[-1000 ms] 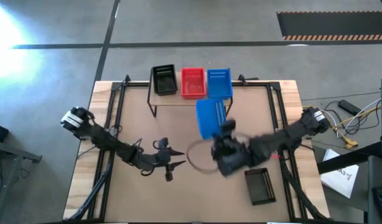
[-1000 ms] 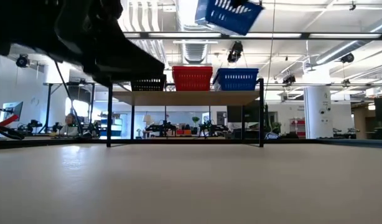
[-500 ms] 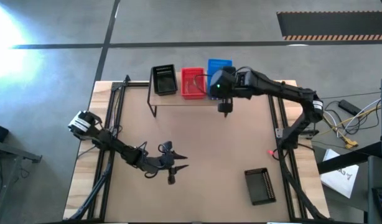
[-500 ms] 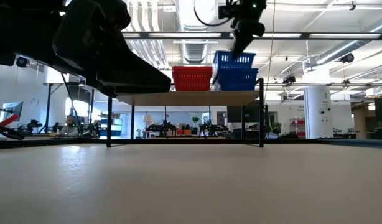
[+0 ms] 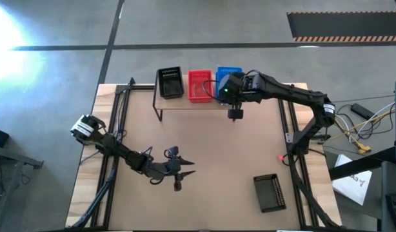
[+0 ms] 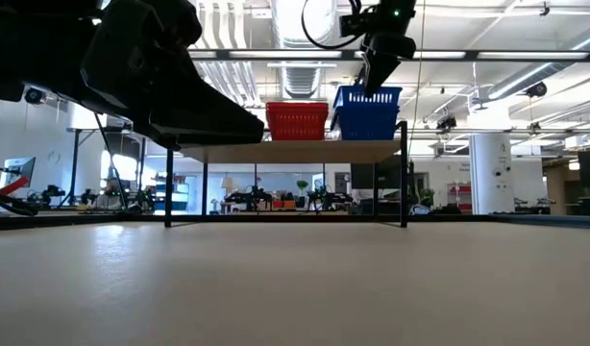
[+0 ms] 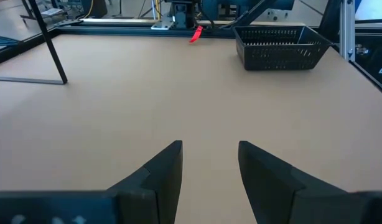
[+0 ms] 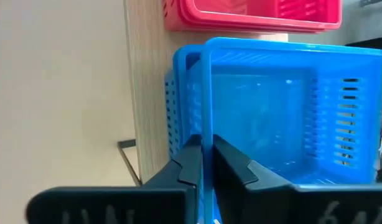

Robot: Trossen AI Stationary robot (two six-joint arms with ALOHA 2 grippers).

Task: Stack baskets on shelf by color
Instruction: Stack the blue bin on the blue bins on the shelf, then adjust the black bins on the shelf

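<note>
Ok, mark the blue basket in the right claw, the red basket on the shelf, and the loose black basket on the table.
blue basket (image 8: 272, 124), right wrist view, on its inner floor.
red basket (image 5: 199, 85), high view, on its open middle.
black basket (image 5: 270, 193), high view, on its slotted upper face.

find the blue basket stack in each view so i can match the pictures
High view: blue stack at the shelf's right end, partly under the right gripper.
Low view: right end of the shelf top.
Left wrist view: not in it.
Right wrist view: fills the centre, rim between the fingers.
Shared landmark: the red basket beside it.
</note>
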